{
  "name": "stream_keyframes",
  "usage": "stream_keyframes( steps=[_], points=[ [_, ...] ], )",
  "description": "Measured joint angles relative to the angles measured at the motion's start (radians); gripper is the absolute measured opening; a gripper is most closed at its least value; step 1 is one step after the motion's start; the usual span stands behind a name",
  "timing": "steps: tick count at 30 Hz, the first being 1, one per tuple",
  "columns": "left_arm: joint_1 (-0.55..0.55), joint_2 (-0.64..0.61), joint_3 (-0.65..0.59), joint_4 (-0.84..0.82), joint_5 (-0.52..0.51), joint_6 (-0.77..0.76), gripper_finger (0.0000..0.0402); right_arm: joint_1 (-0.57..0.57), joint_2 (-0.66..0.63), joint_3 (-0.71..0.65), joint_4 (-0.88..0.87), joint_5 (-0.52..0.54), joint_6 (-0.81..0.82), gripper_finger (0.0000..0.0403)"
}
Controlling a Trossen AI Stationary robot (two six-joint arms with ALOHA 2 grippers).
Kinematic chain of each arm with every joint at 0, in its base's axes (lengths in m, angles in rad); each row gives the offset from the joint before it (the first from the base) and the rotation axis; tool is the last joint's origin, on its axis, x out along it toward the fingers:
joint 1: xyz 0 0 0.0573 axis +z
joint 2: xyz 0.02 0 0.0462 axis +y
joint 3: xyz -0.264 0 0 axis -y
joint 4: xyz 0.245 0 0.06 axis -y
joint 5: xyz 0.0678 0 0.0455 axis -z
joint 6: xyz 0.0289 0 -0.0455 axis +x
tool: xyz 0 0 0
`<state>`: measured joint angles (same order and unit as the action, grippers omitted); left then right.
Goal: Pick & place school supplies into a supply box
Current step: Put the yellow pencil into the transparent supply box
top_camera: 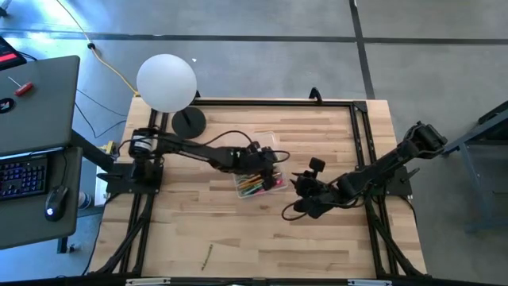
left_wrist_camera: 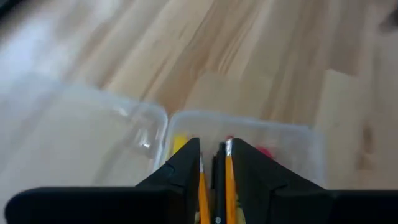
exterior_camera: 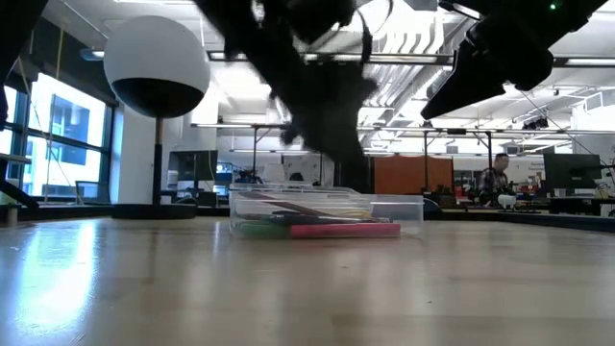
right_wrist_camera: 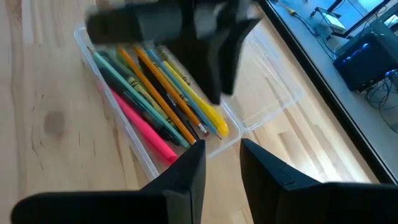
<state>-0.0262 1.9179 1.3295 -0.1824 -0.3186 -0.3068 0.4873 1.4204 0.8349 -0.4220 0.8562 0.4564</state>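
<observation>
Clear plastic, that supply box [top_camera: 258,181], sitting near the middle of the wooden bench [top_camera: 238,246] in the high view, its hinged lid folded open toward twelve o'clock. The left gripper [top_camera: 260,161] hangs right over the box; the right gripper [top_camera: 305,196] waits at the box's three o'clock, a little apart. A white globe lamp [top_camera: 166,83] stands at the box's ten o'clock, and one thin stick [top_camera: 207,256] lies alone near the bench's six o'clock edge.

From the low view the box [exterior_camera: 327,213] rests flat on the bench, a pink pen [exterior_camera: 344,230] showing through its front wall, with the dark left arm coming down onto it from above.

The left wrist view shows that gripper's fingers [left_wrist_camera: 180,168] slightly parted with two orange-wood pencils [left_wrist_camera: 203,186] between them, directly above the open box [left_wrist_camera: 249,134]; I can't tell whether they still pinch the pencils.

In the right wrist view its own fingers [right_wrist_camera: 186,171] stand narrowly apart, holding nothing, just short of the box's near corner, where pencils, a pink pen [right_wrist_camera: 143,130] and a yellow piece [right_wrist_camera: 214,118] lie side by side.
</observation>
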Motion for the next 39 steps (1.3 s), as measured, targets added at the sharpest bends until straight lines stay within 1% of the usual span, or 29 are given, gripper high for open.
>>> stream_keyframes(
  steps=[3, 5, 8, 11, 14, 16, 19, 22, 25, 27, 30, 33, 36, 39],
  points=[
    [-0.001, -0.048, 0.113, -0.252, -0.008, 0.045, 0.0115, 0.0, 0.0, 0.0, 0.046, -0.006, -0.019, 0.0078],
    [-0.007, -0.073, 0.191, -0.419, -0.016, 0.049, 0.0109, -0.006, 0.0, 0.0, 0.11, -0.042, -0.066, 0.0078],
    [-0.019, -0.125, 0.294, -0.646, -0.093, 0.036, 0.0099, -0.022, 0.0, 0.0, 0.209, -0.141, -0.15, 0.0078],
    [-0.05, -0.189, 0.39, -0.859, -0.191, 0.005, 0.0088, -0.042, 0.0, 0.0, 0.279, -0.193, -0.217, 0.0078],
    [-0.106, -0.26, 0.467, -1.024, -0.278, -0.063, 0.0077, -0.071, 0.003, 0.0, 0.33, -0.253, -0.307, 0.0078],
    [-0.162, -0.31, 0.501, -1.095, -0.331, -0.132, 0.007, -0.098, 0.011, 0.0, 0.386, -0.327, -0.348, 0.0078],
    [-0.265, -0.376, 0.51, -1.204, -0.384, -0.267, 0.006, -0.141, 0.059, 0.001, 0.516, -0.469, -0.396, 0.0078],
    [-0.382, -0.422, 0.486, -1.308, -0.407, -0.444, 0.0052, -0.179, 0.131, 0.001, 0.625, -0.573, -0.496, 0.0078],
    [-0.51, -0.442, 0.43, -1.376, -0.443, -0.646, 0.0046, -0.217, 0.194, 0.0, 0.695, -0.604, -0.608, 0.0078],
    [-0.586, -0.444, 0.376, -1.373, -0.457, -0.77, 0.0043, -0.247, 0.221, 0.0, 0.726, -0.632, -0.647, 0.0078],
    [-0.682, -0.443, 0.276, -1.363, -0.454, -0.955, 0.004, -0.296, 0.248, 0.004, 0.786, -0.732, -0.666, 0.0078],
    [-0.746, -0.443, 0.164, -1.306, -0.458, -1.125, 0.004, -0.347, 0.266, 0.005, 0.807, -0.808, -0.672, 0.0078],
    [-0.787, -0.443, 0.065, -1.267, -0.463, -1.276, 0.004, -0.391, 0.299, 0.003, 0.818, -0.861, -0.674, 0.0078],
    [-0.808, -0.443, -0.021, -1.255, -0.473, -1.381, 0.004, -0.416, 0.339, 0.008, 0.834, -0.89, -0.677, 0.0081]
  ],
)
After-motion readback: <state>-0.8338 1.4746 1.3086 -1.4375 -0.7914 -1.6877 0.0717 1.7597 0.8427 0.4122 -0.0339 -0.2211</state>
